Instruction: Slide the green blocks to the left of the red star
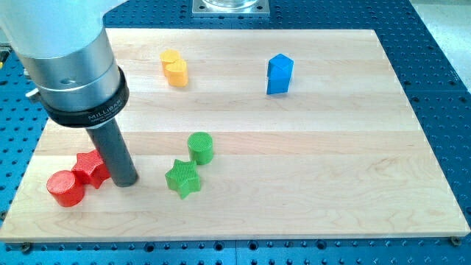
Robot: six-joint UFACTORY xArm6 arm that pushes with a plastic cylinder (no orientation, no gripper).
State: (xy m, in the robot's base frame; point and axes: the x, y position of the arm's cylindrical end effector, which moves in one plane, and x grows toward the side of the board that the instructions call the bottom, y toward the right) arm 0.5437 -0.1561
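The red star (90, 168) lies near the view's bottom left, with a red cylinder (65, 187) touching its lower left. My tip (124, 180) stands on the board right against the red star's right side. The green star (182, 178) lies to the right of my tip, a short gap away. The green cylinder (200, 147) stands just above and right of the green star, nearly touching it. Both green blocks are to the right of the red star.
A yellow heart-shaped block (175, 68) lies near the view's top, left of centre. A blue block (279, 74) stands at the top, right of centre. The wooden board (331, 169) rests on a blue perforated table (441, 88).
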